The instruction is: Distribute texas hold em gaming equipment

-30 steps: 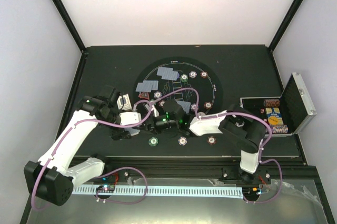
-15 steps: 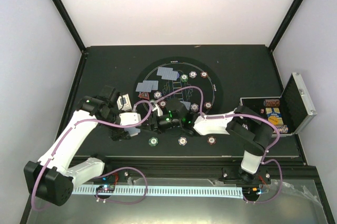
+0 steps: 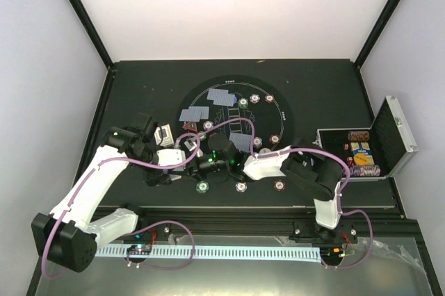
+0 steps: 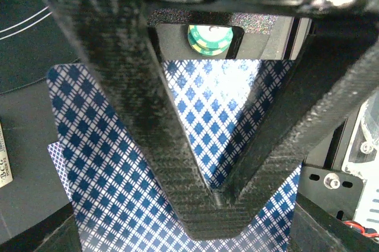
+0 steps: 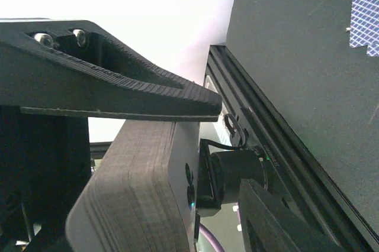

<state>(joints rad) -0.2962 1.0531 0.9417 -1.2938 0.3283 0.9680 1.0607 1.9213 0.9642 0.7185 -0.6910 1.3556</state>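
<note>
Okay, my left gripper (image 4: 214,204) is clenched tight on the playing cards (image 4: 95,163), blue-checked backs up, and a black finger of my right gripper blots out part of the top card. Just past the tips a green chip (image 4: 208,38) lies on the black table (image 3: 139,87). My right gripper (image 3: 214,151) sits right up against the left one over the near part of the round mat (image 3: 268,119). From its wrist I see one finger (image 5: 118,95) lying over a layered block, and I can't tell whether those jaws grip anything. A purple cable (image 3: 233,122) arches across the mat, hiding part of it. More cards (image 3: 221,96) lie on the far side, striped chips (image 3: 241,186) dot the near rim, and the open case (image 3: 400,133) stands well off to the right.
</note>
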